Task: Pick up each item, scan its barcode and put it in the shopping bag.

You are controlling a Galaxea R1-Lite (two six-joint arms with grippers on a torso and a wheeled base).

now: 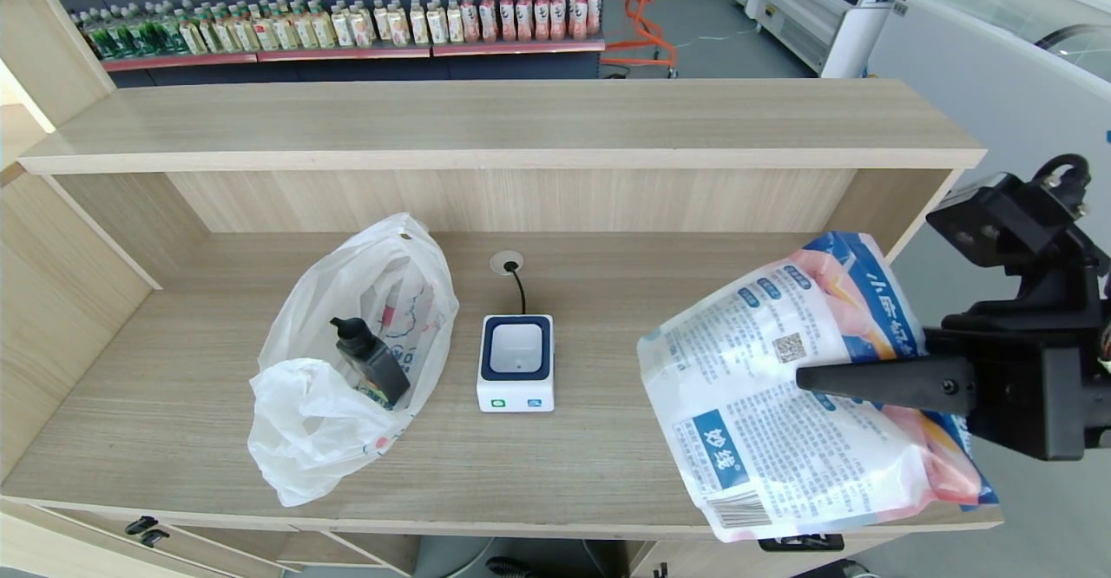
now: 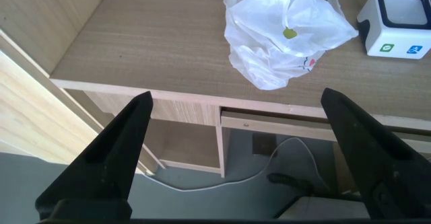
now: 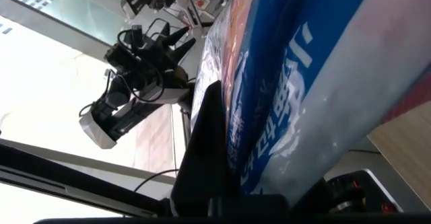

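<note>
1. A large printed pouch (image 1: 781, 404) is held in the air over the right end of the surface (image 1: 599, 448), well apart from the scanner (image 1: 516, 361)
2. Its barcode (image 1: 739, 509) sits near the pouch's lower edge and faces up, not toward the scanner's window
3. The right claw (image 1: 816, 380) is closed on the pouch's side; one dark finger lies across the printed face, and the other is hidden behind it
4. The scanner, a small white box with a dark-framed window facing up, stands mid-surface, just beside the bag (image 1: 347, 370)
5. The white plastic bag lies open on the left part of the surface, with a dark bottle (image 1: 371, 361) already inside
6. The left claw (image 2: 236, 170) is spread wide and holds nothing; it hangs off the surface's front edge on the bag's side
7. Judged progress: the bottle looks finished, and the pouch is picked up but not yet bagged; whether it has been scanned cannot be told
8. No other loose items lie on the surface, so the pouch seems to be the last one
</note>
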